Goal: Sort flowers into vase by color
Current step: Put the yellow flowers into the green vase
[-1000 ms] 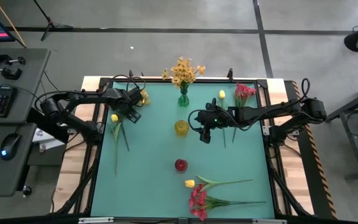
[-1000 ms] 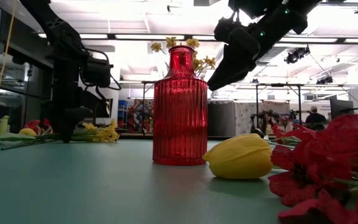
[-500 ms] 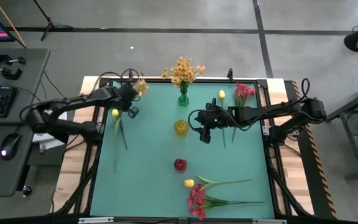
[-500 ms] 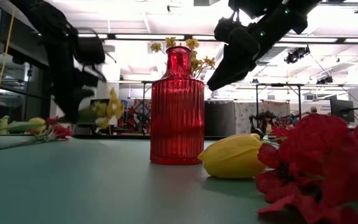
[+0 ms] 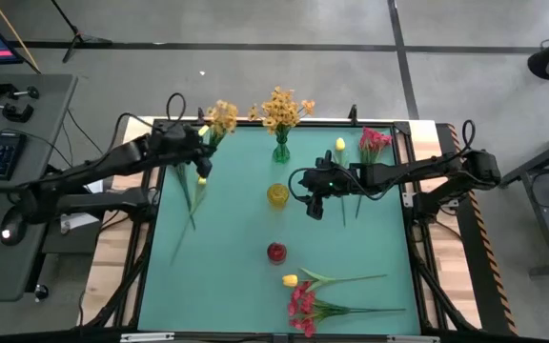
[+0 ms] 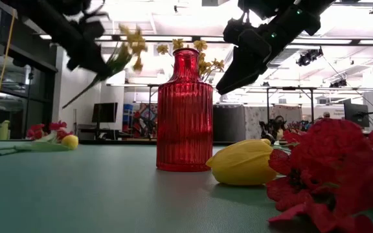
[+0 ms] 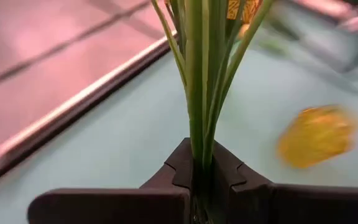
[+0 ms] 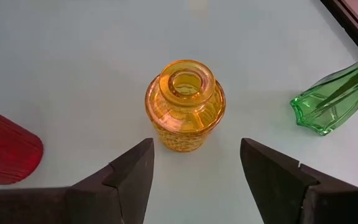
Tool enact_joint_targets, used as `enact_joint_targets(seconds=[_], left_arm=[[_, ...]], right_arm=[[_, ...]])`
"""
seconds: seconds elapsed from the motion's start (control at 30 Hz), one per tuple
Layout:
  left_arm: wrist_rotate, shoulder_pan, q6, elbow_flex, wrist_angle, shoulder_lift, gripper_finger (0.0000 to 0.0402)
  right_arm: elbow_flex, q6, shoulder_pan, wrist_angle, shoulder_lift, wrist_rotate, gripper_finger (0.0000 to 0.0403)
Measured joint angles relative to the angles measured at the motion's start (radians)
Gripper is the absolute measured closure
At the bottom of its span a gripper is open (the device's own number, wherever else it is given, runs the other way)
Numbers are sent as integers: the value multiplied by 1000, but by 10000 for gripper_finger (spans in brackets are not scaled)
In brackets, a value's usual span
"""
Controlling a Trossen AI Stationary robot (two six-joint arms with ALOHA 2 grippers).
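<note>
An orange-yellow spray [image 5: 222, 116] is up in the air near the table's far left corner, with my left gripper [image 5: 198, 154] shut on its green stalks. In the low view the spray's blossoms [image 6: 131, 44] stand higher than the red vase [image 6: 185, 113]. A yellow bud [image 6: 70, 141] and a red cluster [image 6: 44, 129] lie on the table below. My right gripper [image 5: 313, 205] hovers open beside the yellow vase [image 5: 277, 195], which shows ahead of its fingers in the right wrist view [image 8: 185, 102]. The green vase [image 5: 281, 151] holds orange-yellow flowers. My left gripper pinches the spray's bundle of thin green stalks [image 7: 199, 158] between its two fingers, below the blossoms. The fingers lie across the stalks. The spray is lifted clear of the table and tilted, with its blossoms uppermost and its long stalk end [image 6: 70, 102] slanting down below the gripper.
The red vase [image 5: 276, 252] stands near the table's middle. A yellow tulip [image 5: 339, 145] and a pink-red cluster [image 5: 375, 143] lie at the far right. Another yellow tulip [image 5: 291, 281] and a red cluster [image 5: 303, 310] lie near the front edge.
My left gripper has shut on the orange-yellow spray and risen with it toward the far edge. The spray has gone from lying on the table to lifted clear and tilted. The yellow bud beside it has slid a little toward the table's right.
</note>
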Motion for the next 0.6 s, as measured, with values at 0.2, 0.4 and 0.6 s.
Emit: enact_joint_targets(seconds=[0.2,0.4,0.6], left_arm=[[197,-119,80,-78,232,-56,398],[286,-275,90,-221,630,-53,398],[261,-380,250,-278,1044,9,398]], right_arm=[[0,0,0,-45,0,-3,174],[0,25,0,-117,0,-5,174],[0,21,0,-113,-2,23,174]])
